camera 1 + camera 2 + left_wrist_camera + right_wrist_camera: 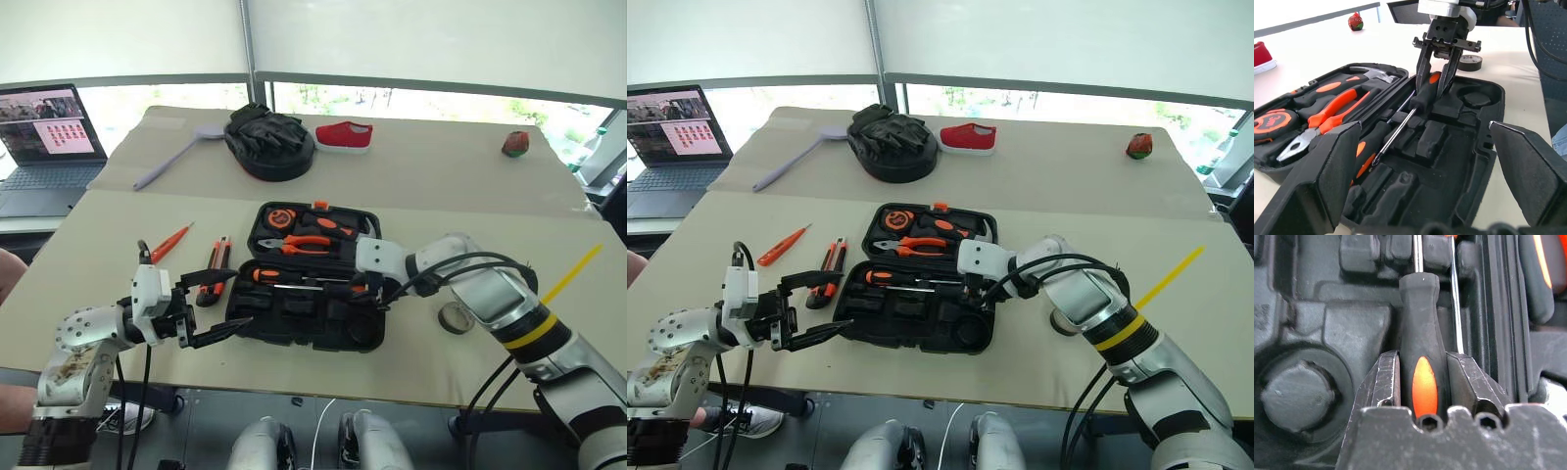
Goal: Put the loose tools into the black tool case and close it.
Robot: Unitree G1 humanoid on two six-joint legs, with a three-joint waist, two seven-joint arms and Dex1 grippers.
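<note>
The right gripper (1439,81) is clamped on a black-and-orange screwdriver (1422,362) lying in the open case (294,328) under it, while the left gripper (208,308), fingers spread wide and empty, faces the case's left edge, the knife (215,271) just beyond it.

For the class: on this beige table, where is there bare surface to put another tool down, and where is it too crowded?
Free: the beige table between the open black plastic tool case and the red shoe. Crowded: the case's left side, with the thin orange screwdriver, orange-black utility knife and open left gripper.
</note>
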